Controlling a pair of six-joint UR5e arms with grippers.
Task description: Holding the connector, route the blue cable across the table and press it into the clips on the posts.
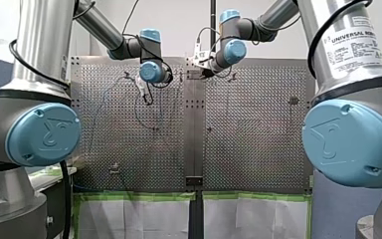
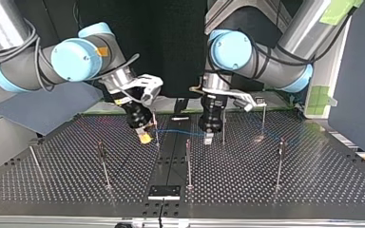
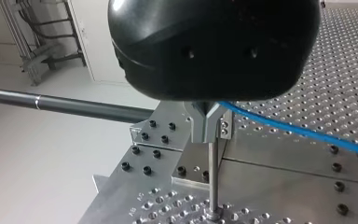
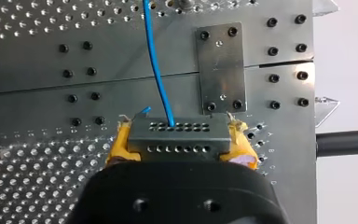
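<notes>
My right gripper [image 4: 179,141] pinches the connector [image 4: 177,132] between yellow pads. My left gripper [image 3: 209,125], pressed together on the blue cable [image 3: 298,131], is in the air beside a post [image 3: 213,186]. Best to keep the cable taut and press straight down that post.

Perforated metal tabletop [image 2: 285,190], two halves butted along a centre seam. Small joining plate [image 4: 221,70] bridges the seam, held by four black bolts [image 4: 205,35] (one per corner). Front view: green tape [image 1: 139,196] edges white sheets [image 1: 144,219] below the tabletop. Black rod [image 3: 74,106] lies beyond the tabletop's edge.
</notes>
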